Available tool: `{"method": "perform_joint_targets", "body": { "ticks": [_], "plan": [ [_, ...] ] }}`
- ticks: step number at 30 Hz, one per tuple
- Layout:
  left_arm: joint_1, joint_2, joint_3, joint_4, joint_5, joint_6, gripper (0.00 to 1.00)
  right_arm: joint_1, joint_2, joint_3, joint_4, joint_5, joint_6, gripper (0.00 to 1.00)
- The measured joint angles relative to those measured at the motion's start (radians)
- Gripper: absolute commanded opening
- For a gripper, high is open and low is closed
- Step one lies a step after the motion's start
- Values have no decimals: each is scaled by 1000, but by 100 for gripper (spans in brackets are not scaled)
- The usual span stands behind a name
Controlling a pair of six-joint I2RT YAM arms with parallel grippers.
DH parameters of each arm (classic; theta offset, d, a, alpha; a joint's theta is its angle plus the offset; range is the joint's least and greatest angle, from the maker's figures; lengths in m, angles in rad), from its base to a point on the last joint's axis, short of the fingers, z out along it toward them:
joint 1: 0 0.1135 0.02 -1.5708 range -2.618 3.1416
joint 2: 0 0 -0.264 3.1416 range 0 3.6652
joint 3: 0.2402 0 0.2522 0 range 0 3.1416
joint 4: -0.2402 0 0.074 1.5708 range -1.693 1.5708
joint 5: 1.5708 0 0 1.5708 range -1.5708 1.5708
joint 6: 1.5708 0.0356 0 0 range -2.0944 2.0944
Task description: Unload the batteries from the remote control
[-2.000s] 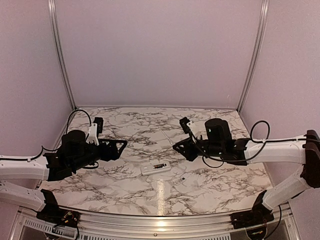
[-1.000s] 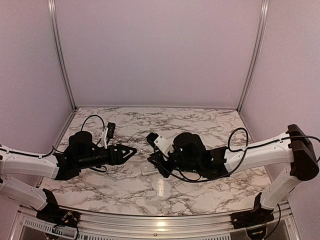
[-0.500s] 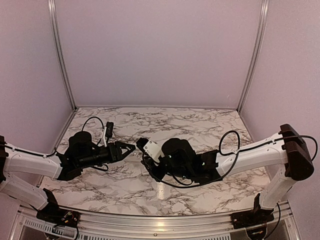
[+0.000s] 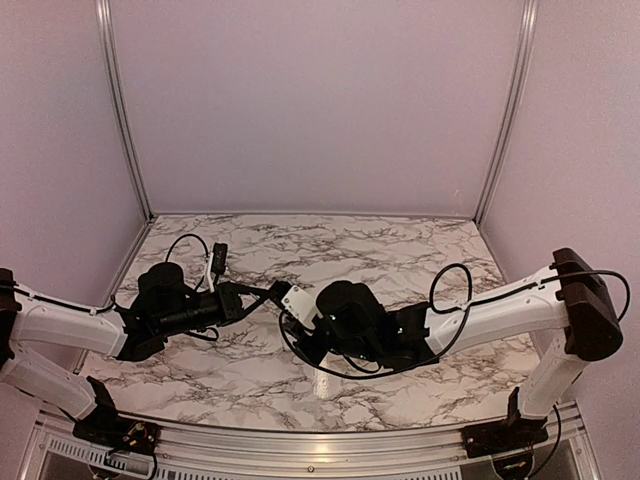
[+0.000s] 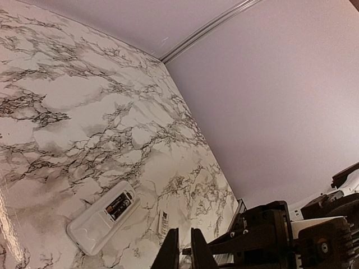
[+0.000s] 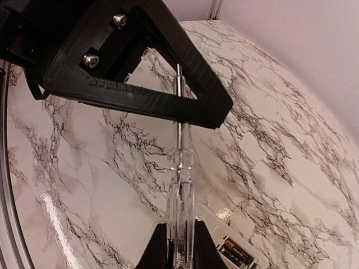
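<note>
Marble-patterned tabletop (image 4: 400, 250) fills my overhead feed, with both arms reaching in to meet near its middle. On the right wrist camera, my right claw (image 6: 180, 238) is clamped on the clear-handled rod (image 6: 179, 168). The transparent grip is pinched between the fingers, and the thin metal shaft points straight away from the camera. That shaft crosses the black frame of the left claw (image 5: 184, 249), which comes in from the side. The left fingers are drawn together with only a sliver of a gap at the tips, and I cannot tell whether they pinch the shaft or merely sit across it. The remote control (image 5: 104, 217) lies flat on the marble below and beside the two claws, with its open recess facing up. I see the batteries (image 5: 119, 205) seated inside that recess, dark with a touch of orange. The right wrist view catches the same recess at the bottom edge, just beside the right fingers. Overhead, the right wrist hides the remote. A small white piece with dark markings (image 5: 164, 219) lies near the remote, apart from it.
</note>
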Motion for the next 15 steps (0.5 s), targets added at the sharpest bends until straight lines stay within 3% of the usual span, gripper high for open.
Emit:
{"method": "perform_joint_targets", "body": {
  "ticks": [2, 4, 8, 15],
  "plan": [
    [2, 3, -1, 0, 1, -8, 0, 0, 2, 0, 2, 3, -1, 0],
    [2, 3, -1, 1, 0, -8, 0, 1, 2, 0, 4, 5, -1, 7],
    [2, -11, -3, -5, -6, -3, 0, 2, 2, 0, 14, 11, 3, 43],
    [5, -114, -33, -55, -76, 34, 0, 6, 2, -12, 50, 61, 41, 83]
  ]
}}
